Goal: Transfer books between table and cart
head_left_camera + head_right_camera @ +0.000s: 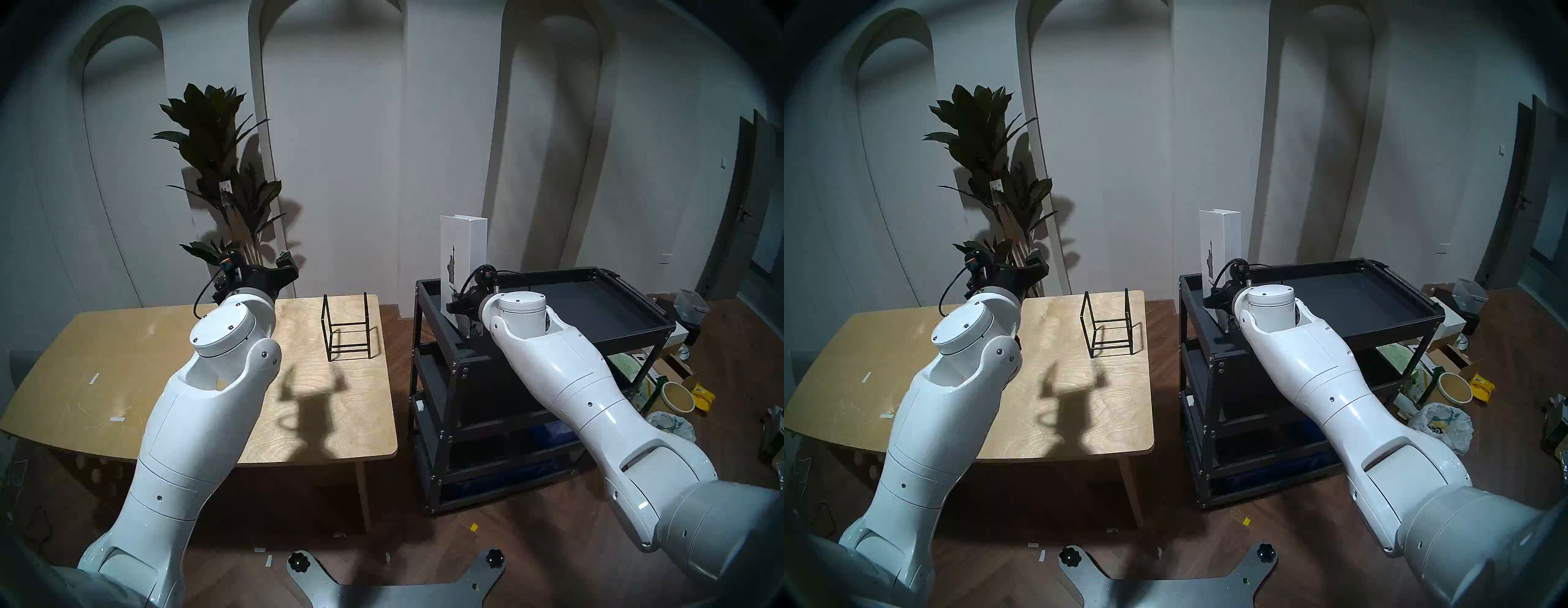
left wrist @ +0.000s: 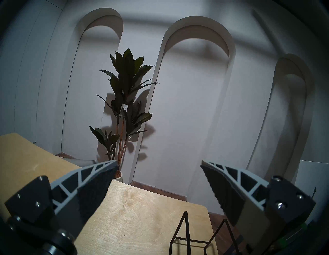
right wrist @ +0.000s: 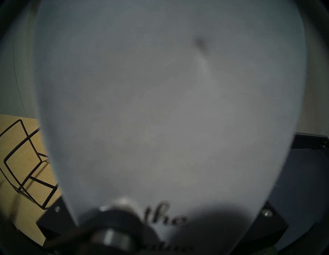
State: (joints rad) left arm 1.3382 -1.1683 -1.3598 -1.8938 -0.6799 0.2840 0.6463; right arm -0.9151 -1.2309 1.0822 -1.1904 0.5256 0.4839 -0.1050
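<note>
Dim grey room, arched niches along the back wall, herringbone wood floor underfoot. Nearest the right gripper (image 1: 456, 306), the book (image 1: 463, 254): a thick white hardcover, smooth matt boards, standing upright on the cart's (image 1: 628, 329) top shelf at its left front corner. The gripper's jaws are closed on the book's lower part, and the right wrist view is nearly filled by the pale cover, with black script lettering low down. Just under and to the right of that gripper lies the shallow black metal tray, bare and flat, with bolted corner posts below.

My read: the grasp is made and setting the book down on the cart is the step in hand. Next comes a clean release, keeping the tall book from tipping.

Well off to that gripper's left sits the table (image 1: 127, 339), light plywood, rounded corners, scratched, and on it a black wire rack (image 1: 347, 327), thin square rods, open-sided, probably where the book came from. Over the table's far side hangs the left gripper (image 1: 285, 265), ribbed grey fingers (image 2: 85, 179) spread wide, empty. Beyond it, a dark leafy plant (image 1: 220, 170).
</note>
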